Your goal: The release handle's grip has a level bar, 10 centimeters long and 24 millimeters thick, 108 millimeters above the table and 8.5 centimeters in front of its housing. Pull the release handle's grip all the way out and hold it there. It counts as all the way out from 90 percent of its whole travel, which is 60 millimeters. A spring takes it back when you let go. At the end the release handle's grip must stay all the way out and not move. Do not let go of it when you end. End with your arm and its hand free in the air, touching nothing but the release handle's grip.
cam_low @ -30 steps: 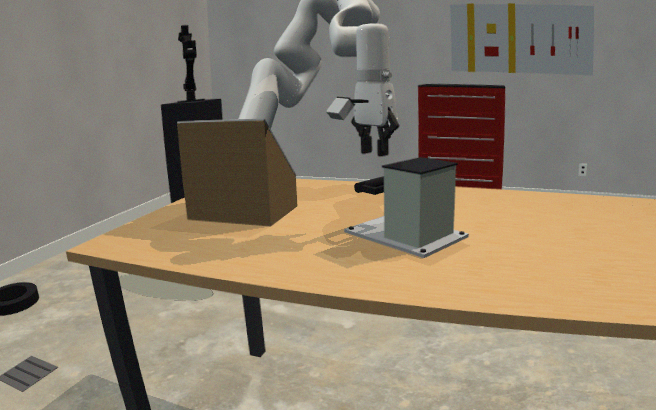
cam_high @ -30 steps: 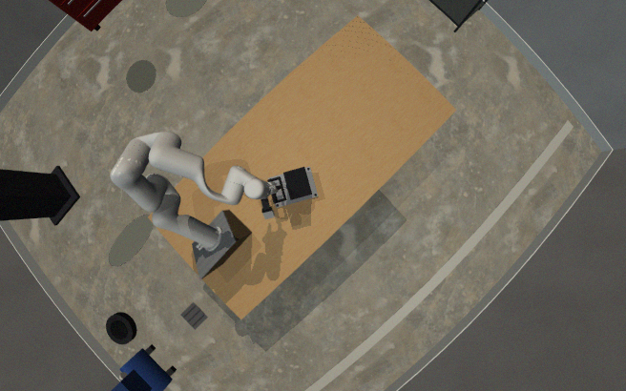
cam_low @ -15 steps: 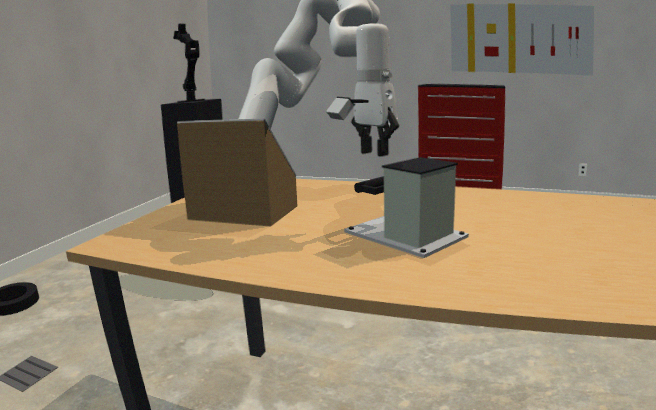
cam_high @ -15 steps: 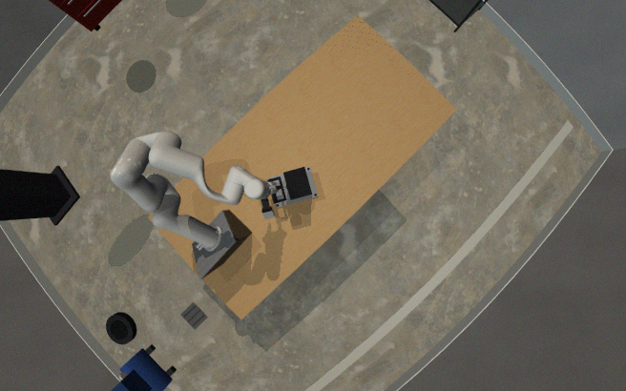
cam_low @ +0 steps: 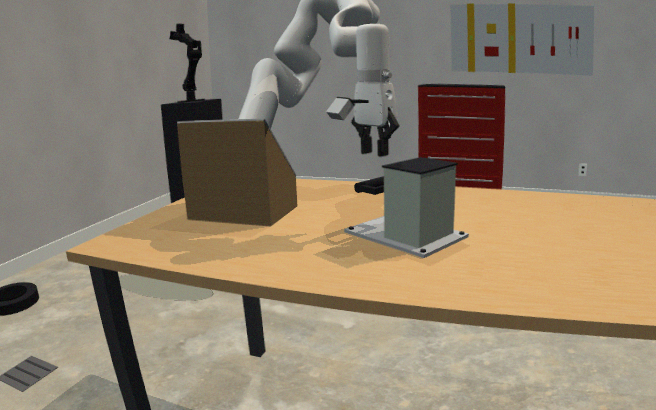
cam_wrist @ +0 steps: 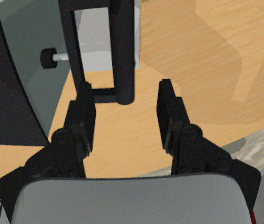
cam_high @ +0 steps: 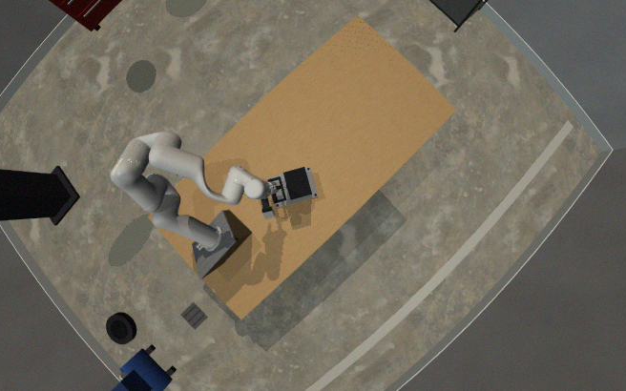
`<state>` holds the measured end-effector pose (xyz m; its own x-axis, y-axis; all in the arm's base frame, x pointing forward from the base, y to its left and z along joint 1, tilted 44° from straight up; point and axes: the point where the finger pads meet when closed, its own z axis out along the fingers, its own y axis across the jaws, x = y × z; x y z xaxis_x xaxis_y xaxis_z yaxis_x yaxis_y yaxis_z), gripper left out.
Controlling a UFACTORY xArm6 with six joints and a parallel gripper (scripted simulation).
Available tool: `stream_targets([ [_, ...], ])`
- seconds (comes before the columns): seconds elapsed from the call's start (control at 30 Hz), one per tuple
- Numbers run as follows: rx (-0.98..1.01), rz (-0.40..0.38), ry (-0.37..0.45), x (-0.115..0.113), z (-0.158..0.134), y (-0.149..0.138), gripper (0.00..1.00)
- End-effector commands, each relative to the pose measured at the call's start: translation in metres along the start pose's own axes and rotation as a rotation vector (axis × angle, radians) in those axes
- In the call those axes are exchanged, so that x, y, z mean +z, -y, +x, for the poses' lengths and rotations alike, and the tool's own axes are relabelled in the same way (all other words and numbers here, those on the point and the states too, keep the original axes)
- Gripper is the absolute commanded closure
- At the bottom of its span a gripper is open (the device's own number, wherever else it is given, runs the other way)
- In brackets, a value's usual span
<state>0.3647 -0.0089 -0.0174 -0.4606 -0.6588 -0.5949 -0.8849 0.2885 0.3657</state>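
Observation:
The release handle's housing [cam_low: 418,203] is a grey box with a black top on a grey base plate, near the middle of the wooden table. It also shows in the overhead view [cam_high: 300,184] and at the left of the wrist view [cam_wrist: 16,76]. Its black grip [cam_low: 369,185] sticks out level from the housing's far side. In the wrist view the grip [cam_wrist: 103,46] is a black frame, and its front bar lies just ahead of my fingertips. My gripper [cam_low: 374,144] hangs in the air above the grip, pointing down. Its fingers are partly open and hold nothing.
A brown wedge-shaped box [cam_low: 234,170] stands on the table to the left of the housing, under the arm's base. A red drawer cabinet [cam_low: 461,134] stands by the back wall. A black pedestal [cam_low: 188,142] stands behind the table's left end.

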Motion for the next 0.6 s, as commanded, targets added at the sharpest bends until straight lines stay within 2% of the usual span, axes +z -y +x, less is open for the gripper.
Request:
stream_targets([
  [0.0,-0.002,0.003,0.001,0.0,0.0,0.001,0.48],
  [0.57,-0.004,0.004,0.003,0.016,-0.001,0.001,0.48],
])
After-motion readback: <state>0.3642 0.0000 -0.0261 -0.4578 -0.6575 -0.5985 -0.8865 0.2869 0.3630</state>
